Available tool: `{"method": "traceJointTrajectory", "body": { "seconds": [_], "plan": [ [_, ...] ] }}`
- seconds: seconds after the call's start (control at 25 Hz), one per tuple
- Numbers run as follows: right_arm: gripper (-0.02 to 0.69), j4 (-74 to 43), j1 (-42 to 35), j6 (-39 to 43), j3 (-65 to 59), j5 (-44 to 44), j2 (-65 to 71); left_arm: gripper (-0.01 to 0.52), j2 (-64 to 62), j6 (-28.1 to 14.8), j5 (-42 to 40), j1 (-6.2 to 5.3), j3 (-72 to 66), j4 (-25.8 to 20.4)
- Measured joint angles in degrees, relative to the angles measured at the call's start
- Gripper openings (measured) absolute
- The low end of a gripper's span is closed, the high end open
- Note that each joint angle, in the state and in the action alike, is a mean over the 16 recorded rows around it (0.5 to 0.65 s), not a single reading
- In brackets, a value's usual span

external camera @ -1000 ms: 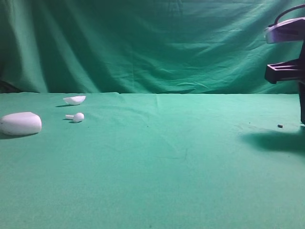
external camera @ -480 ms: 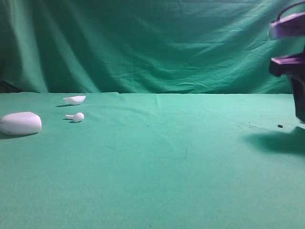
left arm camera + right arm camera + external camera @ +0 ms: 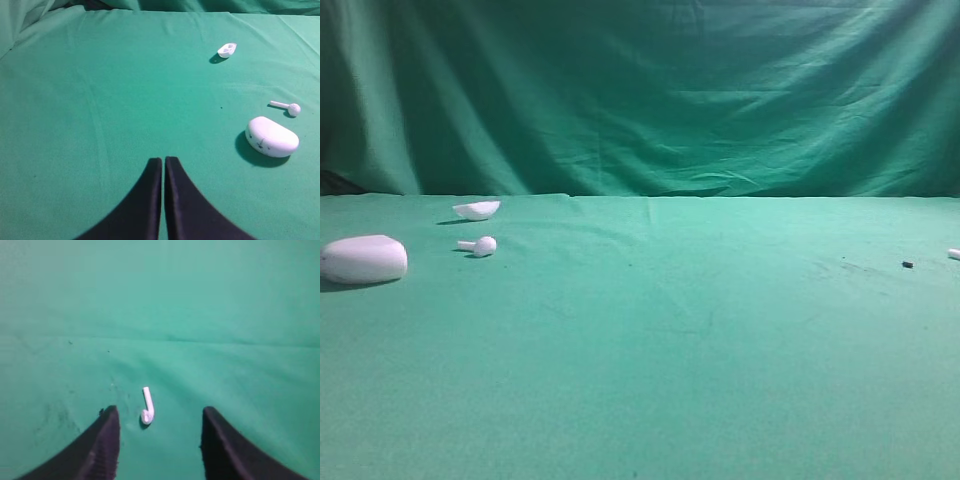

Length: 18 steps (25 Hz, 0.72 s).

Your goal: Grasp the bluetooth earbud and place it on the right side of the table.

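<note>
Two grippers hang over the table [image 3: 650, 330]: right gripper [image 3: 159, 425] spread wide and empty above the bluetooth earbud [image 3: 146, 407] lying at the table's right edge, left gripper [image 3: 163, 162] pressed closed and empty, near the white case [image 3: 271, 137] beside a second earbud [image 3: 289, 107].

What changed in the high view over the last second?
The right arm rose out of the high view; its shadow went too. That uncovered an earbud lying free between the open right claw fingers. The case, shell, other earbud and shut left claw stayed put.
</note>
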<state>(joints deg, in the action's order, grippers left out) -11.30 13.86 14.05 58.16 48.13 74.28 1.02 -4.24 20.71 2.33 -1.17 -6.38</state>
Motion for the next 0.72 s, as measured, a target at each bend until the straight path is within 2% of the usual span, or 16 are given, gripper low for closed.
{"method": "traceJointTrajectory", "body": {
  "seconds": [0.36, 0.48, 0.72],
  "plan": [
    [0.027, 5.9, 0.0, -4.7, 0.4, 11.2, -22.7, 0.0, 0.0, 0.0, 0.0, 0.0, 0.0, 0.0],
    [0.003, 7.3, 0.0, -6.0, 0.0, 14.0, -30.2, 0.0, 0.0, 0.0, 0.0, 0.0, 0.0, 0.0],
    [0.0, 9.7, 0.0, -7.7, -3.7, 16.6, -44.9, 0.0, 0.0, 0.0, 0.0, 0.0, 0.0, 0.0]
  ]
}}
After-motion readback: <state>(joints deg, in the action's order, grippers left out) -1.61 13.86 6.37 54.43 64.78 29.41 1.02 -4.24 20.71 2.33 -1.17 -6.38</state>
